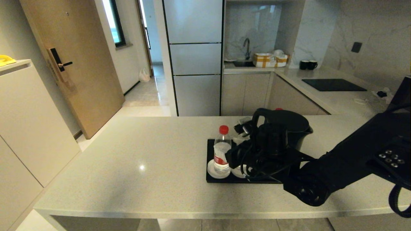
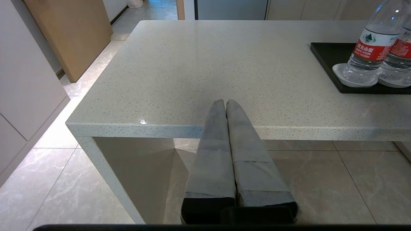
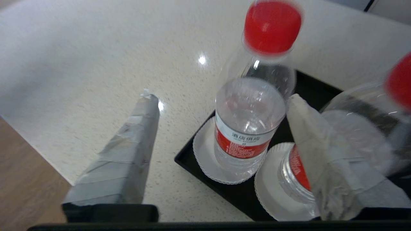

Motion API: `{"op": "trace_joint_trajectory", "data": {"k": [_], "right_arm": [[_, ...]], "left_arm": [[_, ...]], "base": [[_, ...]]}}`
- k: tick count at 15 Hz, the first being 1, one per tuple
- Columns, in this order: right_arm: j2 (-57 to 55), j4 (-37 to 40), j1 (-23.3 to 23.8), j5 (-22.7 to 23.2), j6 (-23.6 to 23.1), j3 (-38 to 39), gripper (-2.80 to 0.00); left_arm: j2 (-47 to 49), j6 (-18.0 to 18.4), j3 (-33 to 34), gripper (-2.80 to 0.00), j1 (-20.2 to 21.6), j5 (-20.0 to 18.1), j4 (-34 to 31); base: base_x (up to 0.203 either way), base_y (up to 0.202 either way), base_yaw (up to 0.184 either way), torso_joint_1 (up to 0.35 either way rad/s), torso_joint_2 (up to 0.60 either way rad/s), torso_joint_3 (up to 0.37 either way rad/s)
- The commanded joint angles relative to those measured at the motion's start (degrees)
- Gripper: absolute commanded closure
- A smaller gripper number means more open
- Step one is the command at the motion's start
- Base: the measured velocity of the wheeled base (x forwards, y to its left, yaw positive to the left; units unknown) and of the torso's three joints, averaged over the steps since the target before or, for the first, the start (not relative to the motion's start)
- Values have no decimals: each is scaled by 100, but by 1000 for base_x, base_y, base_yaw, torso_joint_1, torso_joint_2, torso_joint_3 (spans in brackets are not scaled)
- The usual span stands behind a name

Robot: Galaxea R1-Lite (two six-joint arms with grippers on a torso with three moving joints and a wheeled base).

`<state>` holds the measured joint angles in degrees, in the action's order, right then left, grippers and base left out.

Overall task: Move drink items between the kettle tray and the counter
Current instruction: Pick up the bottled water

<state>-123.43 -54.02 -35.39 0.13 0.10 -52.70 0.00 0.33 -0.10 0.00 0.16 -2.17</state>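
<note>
Hovering over the flat glossy black kettle tray (image 3: pixel 244 192), the right gripper (image 3: pixel 221 112) is seen with its grey taped fingers (image 3: pixel 123 160) spread wide, nothing held. Between those fingers the nearer clear plastic water bottle with a red cap (image 3: pixel 250 128) is framed, upright on a round white coaster (image 3: pixel 205 160). The second red-capped bottle (image 3: pixel 362 138) is stood just beside it on another coaster (image 3: pixel 273 189). Both are kept on the tray, beside the black kettle (image 1: pixel 285 128), on the pale speckled stone counter (image 1: pixel 144 154). The left gripper (image 2: pixel 225 103) is parked at the counter's near edge, fingers pressed together, empty.
</note>
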Motion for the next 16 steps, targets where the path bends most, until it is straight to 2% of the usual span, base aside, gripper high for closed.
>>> {"op": "trace_joint_trajectory", "data": {"k": [1, 8, 13, 16], "right_arm": [[-341, -50, -3, -107, -25, -154, -280], [-725, -56, 6, -224, 11, -412, -280], [-1176, -433, 6, -621, 15, -628, -280], [-1254, -416, 6, -637, 34, -645, -280]], "left_arm": [[0, 2, 1, 0, 6, 2, -3], [0, 2, 1, 0, 0, 2, -2], [0, 2, 1, 0, 0, 2, -2], [0, 2, 1, 0, 6, 2, 6]], "base": [[0, 0, 0, 0, 0, 0], [0, 0, 0, 0, 0, 0], [0, 0, 0, 0, 0, 0], [0, 0, 0, 0, 0, 0]]}}
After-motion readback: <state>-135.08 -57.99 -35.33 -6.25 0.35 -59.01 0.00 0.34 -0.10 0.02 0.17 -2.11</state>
